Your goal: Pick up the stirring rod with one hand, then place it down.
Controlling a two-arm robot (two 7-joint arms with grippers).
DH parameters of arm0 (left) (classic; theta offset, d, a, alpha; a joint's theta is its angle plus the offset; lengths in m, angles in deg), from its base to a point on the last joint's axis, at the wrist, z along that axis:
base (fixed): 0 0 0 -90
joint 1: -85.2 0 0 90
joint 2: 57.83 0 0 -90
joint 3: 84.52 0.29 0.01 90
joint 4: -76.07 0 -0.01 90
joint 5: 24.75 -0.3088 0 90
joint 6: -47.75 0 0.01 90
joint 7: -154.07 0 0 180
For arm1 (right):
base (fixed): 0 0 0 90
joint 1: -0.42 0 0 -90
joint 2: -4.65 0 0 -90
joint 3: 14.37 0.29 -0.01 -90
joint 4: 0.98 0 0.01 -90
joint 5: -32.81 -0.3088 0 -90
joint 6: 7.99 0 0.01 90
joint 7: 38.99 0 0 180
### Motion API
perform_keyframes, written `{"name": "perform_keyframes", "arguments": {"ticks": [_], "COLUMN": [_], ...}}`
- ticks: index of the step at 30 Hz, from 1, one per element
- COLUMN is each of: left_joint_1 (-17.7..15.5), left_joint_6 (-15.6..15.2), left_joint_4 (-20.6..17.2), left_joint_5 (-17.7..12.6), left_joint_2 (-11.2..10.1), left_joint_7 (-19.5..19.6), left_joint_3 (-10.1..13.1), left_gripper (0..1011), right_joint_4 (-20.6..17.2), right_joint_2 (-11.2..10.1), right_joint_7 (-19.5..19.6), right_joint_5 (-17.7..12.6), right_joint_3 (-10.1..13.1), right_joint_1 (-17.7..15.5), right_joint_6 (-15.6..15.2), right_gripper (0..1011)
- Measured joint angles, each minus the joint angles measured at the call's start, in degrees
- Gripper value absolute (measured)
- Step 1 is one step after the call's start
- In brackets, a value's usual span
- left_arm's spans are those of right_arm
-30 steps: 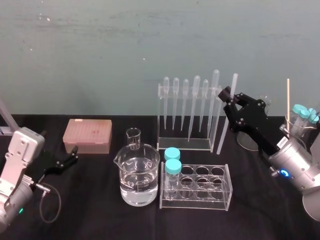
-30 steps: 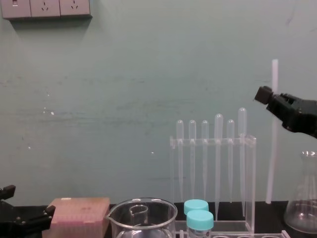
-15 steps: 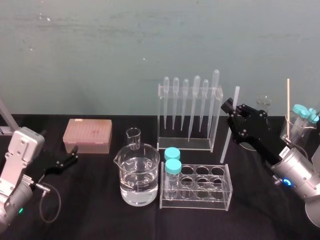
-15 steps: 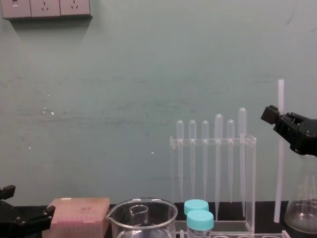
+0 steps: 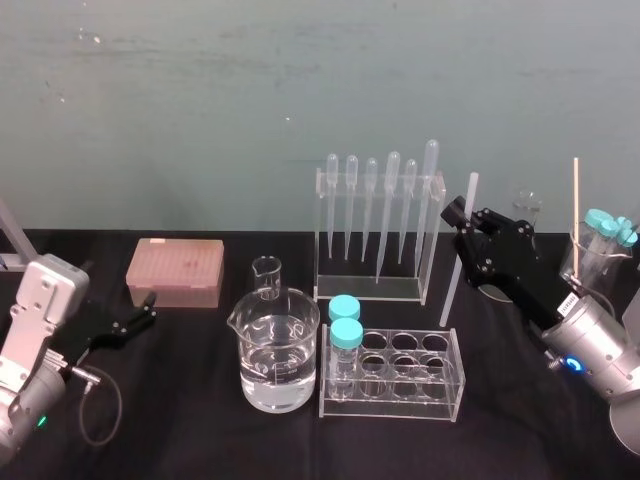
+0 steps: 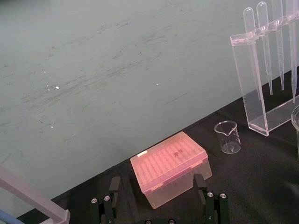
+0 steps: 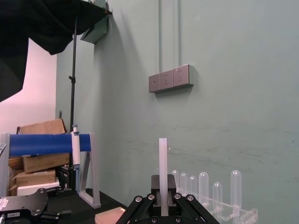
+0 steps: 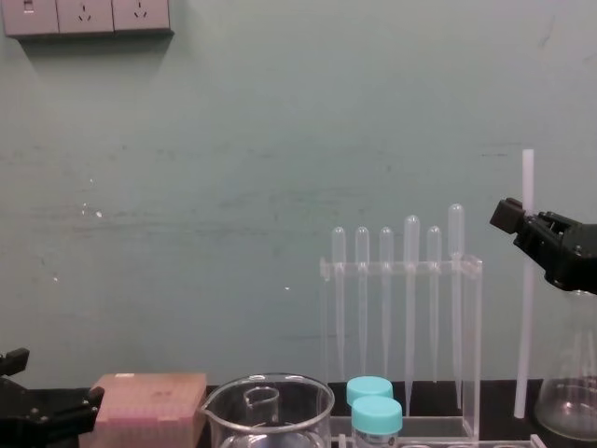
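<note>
One stirring rod [image 5: 452,280] clamped in right gripper [image 5: 460,218], left gripper [image 5: 148,308] fingers apart, six racked pipettes [image 5: 393,200], two teal-capped tubes [image 5: 346,335].

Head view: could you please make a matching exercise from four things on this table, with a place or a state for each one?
1. stirring rod
2. large beaker
3. pink box
4. blue-capped tubes

A. standing in the clear tube rack
B. held nearly upright by the right claw
C. holding clear liquid
D. on the table, beyond the idle left claw

Pairs: 1-B, 2-C, 3-D, 4-A.
</note>
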Motion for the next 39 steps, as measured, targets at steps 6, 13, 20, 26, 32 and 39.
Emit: {"name": "perform_keyframes", "arguments": {"ticks": [6, 13, 20, 26, 32, 39], "left_joint_1": [0.0, 0.0, 0.0, 0.0, 0.0, 0.0], "left_joint_6": [0.0, 0.0, 0.0, 0.0, 0.0, 0.0], "left_joint_4": [0.0, 0.0, 0.0, 0.0, 0.0, 0.0], "left_joint_5": [0.0, 0.0, 0.0, 0.0, 0.0, 0.0], "left_joint_2": [0.0, 0.0, 0.0, 0.0, 0.0, 0.0], "left_joint_7": [0.0, 0.0, 0.0, 0.0, 0.0, 0.0], "left_joint_3": [0.0, 0.0, 0.0, 0.0, 0.0, 0.0], "left_gripper": [1000, 1000, 1000, 1000, 1000, 1000], "right_joint_4": [-0.07, -0.12, -0.16, -0.17, -0.17, -0.17], "right_joint_2": [-0.02, -0.05, -0.06, -0.06, -0.06, -0.06], "right_joint_7": [0.03, 0.06, 0.06, 0.06, 0.06, 0.06], "right_joint_5": [-0.06, -0.11, -0.15, -0.15, -0.16, -0.16], "right_joint_3": [-0.04, -0.09, -0.1, -0.1, -0.1, -0.11], "right_joint_1": [0.0, 0.0, 0.0, 0.0, 0.0, 0.0], "right_joint_6": [-0.04, -0.04, -0.04, -0.03, -0.03, -0.03], "right_gripper": [67, 67, 66, 67, 66, 66]}}
